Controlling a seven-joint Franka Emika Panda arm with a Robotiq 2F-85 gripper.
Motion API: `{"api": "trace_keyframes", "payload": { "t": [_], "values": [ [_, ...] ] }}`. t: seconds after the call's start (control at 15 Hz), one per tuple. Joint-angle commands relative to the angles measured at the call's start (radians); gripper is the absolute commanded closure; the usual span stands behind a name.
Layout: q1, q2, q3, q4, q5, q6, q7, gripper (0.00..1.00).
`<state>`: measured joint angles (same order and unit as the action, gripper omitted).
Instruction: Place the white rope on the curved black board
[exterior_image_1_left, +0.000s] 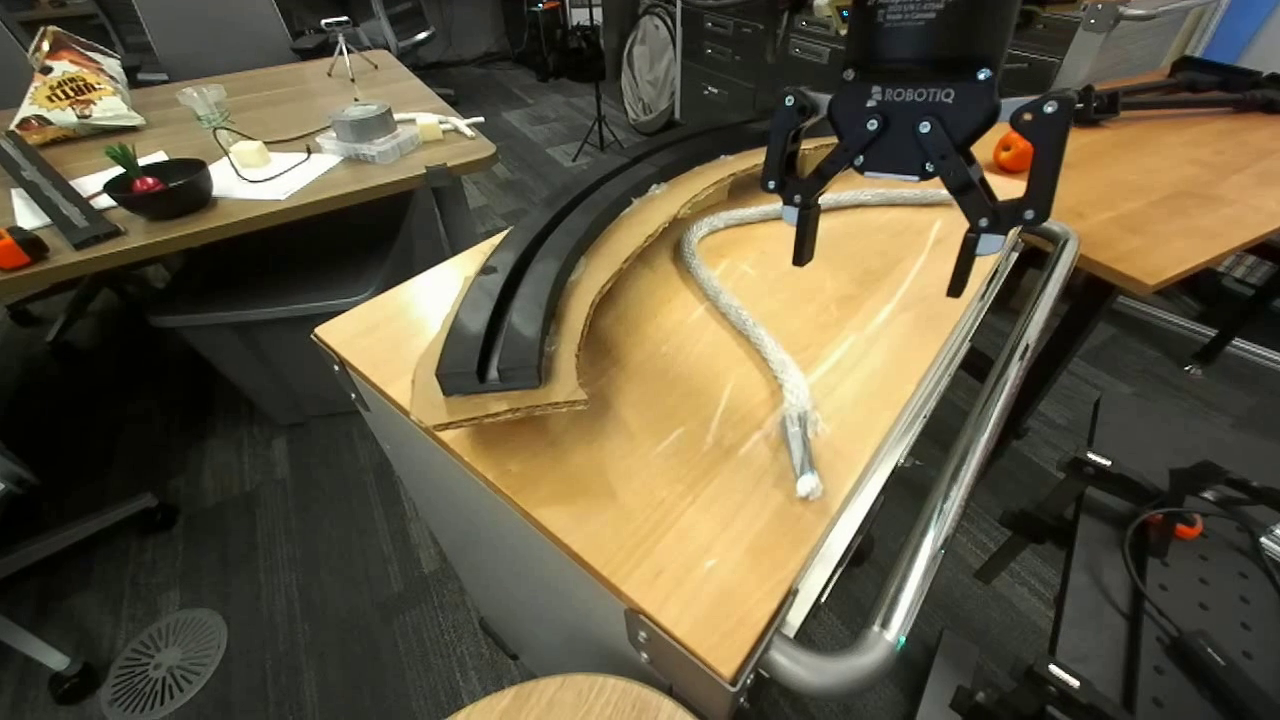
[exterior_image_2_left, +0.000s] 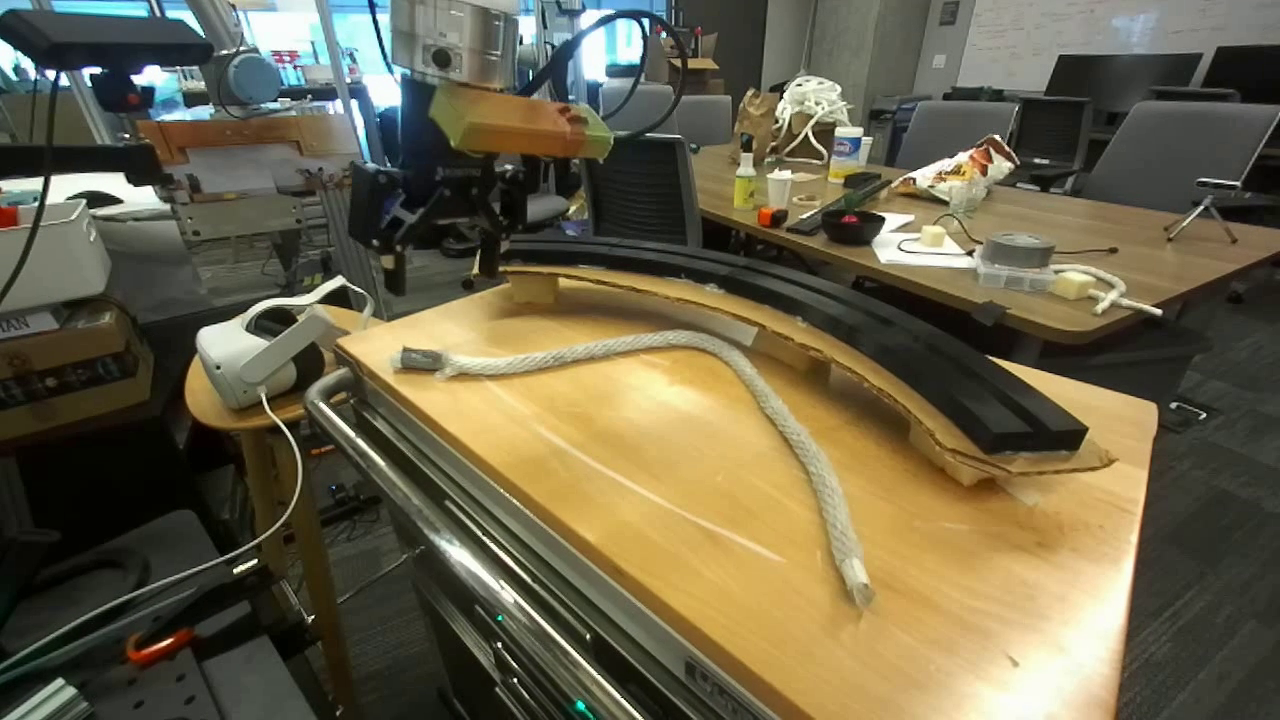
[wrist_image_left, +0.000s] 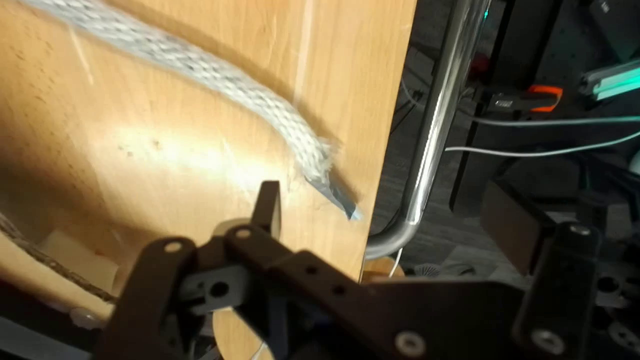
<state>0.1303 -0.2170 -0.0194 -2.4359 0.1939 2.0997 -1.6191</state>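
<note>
The white rope (exterior_image_1_left: 738, 320) lies in a bend on the tan tabletop; it also shows in an exterior view (exterior_image_2_left: 790, 427) and the wrist view (wrist_image_left: 220, 77). Its ends carry grey tape. The curved black board (exterior_image_1_left: 545, 300) (exterior_image_2_left: 880, 345) stands beside the rope, along the table's far side from the metal rail, with a long groove on top. A dark part of it shows at the wrist view's lower left (wrist_image_left: 30, 320). My gripper (exterior_image_1_left: 880, 272) (exterior_image_2_left: 440, 275) (wrist_image_left: 387, 205) is open and empty, raised above one end of the table. A taped rope end lies below, apart from the fingers.
A cardboard base (exterior_image_1_left: 600, 280) (exterior_image_2_left: 870, 375) on small blocks carries the board. A metal rail (exterior_image_1_left: 960, 470) (exterior_image_2_left: 450, 540) (wrist_image_left: 440, 115) runs along the table edge by the rope. A white headset (exterior_image_2_left: 255, 350) sits on a stool. A cluttered table (exterior_image_1_left: 440, 130) stands behind the board.
</note>
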Motion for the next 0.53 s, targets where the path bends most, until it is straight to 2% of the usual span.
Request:
{"api": "trace_keyframes", "payload": {
  "t": [0.0,0.07,0.13,0.47],
  "values": [
    [0.001,-0.104,-0.021,-0.110,0.142,0.131,-0.029,0.00],
    [0.001,-0.132,-0.021,-0.132,0.152,0.177,-0.025,0.00],
    [0.001,-0.051,-0.014,-0.067,0.104,0.105,-0.004,0.00],
    [0.007,-0.105,-0.026,-0.109,0.122,0.146,-0.002,0.00]
  ]
}}
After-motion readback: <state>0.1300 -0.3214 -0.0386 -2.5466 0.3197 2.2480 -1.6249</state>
